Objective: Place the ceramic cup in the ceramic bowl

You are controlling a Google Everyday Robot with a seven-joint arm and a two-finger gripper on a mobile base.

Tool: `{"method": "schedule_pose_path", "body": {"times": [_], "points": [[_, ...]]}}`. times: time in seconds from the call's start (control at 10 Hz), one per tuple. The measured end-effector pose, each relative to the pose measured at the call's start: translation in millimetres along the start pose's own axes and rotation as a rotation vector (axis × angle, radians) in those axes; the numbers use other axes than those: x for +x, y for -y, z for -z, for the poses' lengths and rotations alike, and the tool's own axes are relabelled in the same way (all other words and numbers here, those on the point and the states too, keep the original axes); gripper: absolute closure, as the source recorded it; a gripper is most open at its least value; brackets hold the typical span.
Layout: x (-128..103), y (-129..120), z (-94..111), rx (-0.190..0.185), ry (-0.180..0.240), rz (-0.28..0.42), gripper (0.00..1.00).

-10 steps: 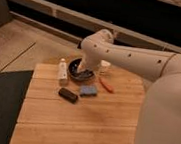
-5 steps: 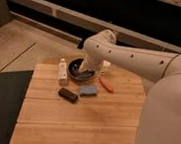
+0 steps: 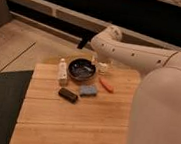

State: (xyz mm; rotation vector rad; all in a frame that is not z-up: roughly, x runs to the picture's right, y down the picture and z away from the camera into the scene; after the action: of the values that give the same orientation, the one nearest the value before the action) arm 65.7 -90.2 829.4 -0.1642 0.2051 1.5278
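The desk (image 3: 71, 127) is pale wooden planks, matt, with the grain showing. The bowl (image 3: 79, 71) is dark and glossy — light glints inside it. The cup (image 3: 103, 67) looks smooth and cream-white. The arm (image 3: 136, 55) has a smooth off-white shell — its end effector (image 3: 94, 62) hangs at the bowl's far rim, beside the cup.

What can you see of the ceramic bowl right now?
The ceramic bowl is round, shallow, dark brown-black and glossy, with light glinting on its inside. It sits upright near the far edge of the wooden table. In the camera view, a white bottle stands close on its left, a blue item lies just in front, and the ceramic cup sits beside its right rim, outside it. The gripper hangs over that right rim.
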Motion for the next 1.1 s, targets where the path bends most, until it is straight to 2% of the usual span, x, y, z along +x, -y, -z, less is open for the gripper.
{"method": "schedule_pose_path", "body": {"times": [0.2,0.3,0.5,0.8,1.0,1.1], "points": [[-23.1,-3.3,-21.5,-0.078,0.04,0.055,0.35],[-32.2,0.8,-33.3,-0.115,0.045,0.045,0.35],[-41.8,9.9,-45.6,-0.15,0.053,0.025,0.35],[-43.7,10.9,-48.0,-0.143,0.056,0.026,0.35],[-51.6,34.9,-61.6,-0.096,0.068,0.007,0.35],[-57.1,45.0,-69.4,-0.062,0.078,0.023,0.35]]}}
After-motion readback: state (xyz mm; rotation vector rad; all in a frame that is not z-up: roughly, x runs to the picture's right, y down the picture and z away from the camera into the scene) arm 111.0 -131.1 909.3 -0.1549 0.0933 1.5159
